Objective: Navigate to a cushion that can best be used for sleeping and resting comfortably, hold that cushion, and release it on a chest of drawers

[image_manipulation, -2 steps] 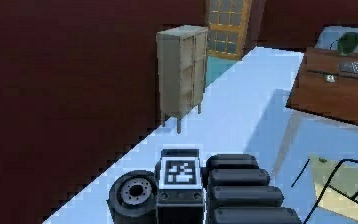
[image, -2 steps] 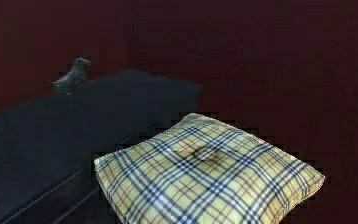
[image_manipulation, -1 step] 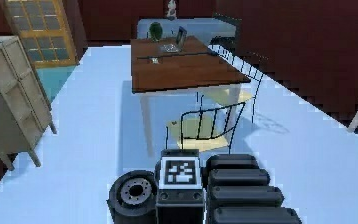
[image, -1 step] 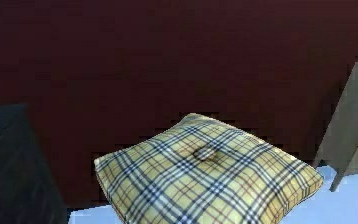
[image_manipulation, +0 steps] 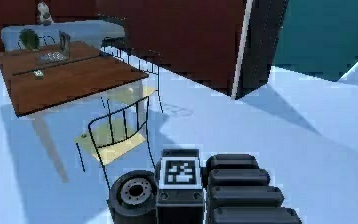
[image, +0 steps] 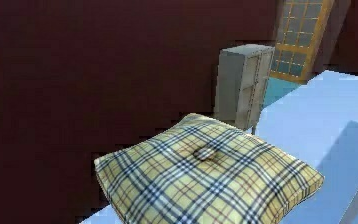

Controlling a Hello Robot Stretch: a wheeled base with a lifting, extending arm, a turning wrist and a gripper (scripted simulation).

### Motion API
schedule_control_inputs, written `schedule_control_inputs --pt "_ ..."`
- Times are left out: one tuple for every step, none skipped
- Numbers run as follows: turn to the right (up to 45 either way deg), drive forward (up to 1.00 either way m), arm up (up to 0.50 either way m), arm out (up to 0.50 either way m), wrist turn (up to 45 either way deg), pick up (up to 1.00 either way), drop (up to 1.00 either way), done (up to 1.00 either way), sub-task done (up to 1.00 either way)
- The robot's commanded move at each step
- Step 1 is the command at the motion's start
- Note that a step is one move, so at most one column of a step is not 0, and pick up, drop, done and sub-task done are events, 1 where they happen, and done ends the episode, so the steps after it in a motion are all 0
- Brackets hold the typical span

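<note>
**Room.** Dark maroon walls (image: 87,70) enclose a pale blue floor (image_manipulation: 307,130). An orange-framed glazed door (image: 299,35) stands at the forward view's upper right.

**Task item.** The plaid cushion (image: 207,175), yellow with dark check lines and a centre button, is held up over the pale blue floor (image: 317,110), close under the camera and near the wall. Its soft, padded form suits sleeping and resting, so it is judged to be the item to collect. It is already lifted.

**Hand.** The hand (image_manipulation: 135,195) shows at the arm side view's bottom edge, left of the white marker square (image_manipulation: 182,170). The arm (image_manipulation: 242,190) sits low as stacked dark segments, a posture judged suited to driving. The hand's far end cannot be made out. Whether its fingers are apart or together cannot be told.

**Containers.** A grey cabinet (image: 242,85) stands beyond the cushion with its doors closed and its contents hidden. Whether it is the chest of drawers cannot be confirmed.

**Other furniture.** A wooden surface (image_manipulation: 77,75) carries several small items too small to identify. A wire-backed chair (image_manipulation: 117,130) with a yellow seat stands at its edge.
</note>
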Motion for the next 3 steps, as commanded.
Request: schedule_control_inputs --pt "-45.0 0.00 0.00 0.00 0.0 0.00 0.00 0.00 0.00" --pt "-45.0 0.00 0.00 0.00 0.0 0.00 0.00 0.00 0.00" --pt "-45.0 0.00 0.00 0.00 0.0 0.00 0.00 0.00 0.00"
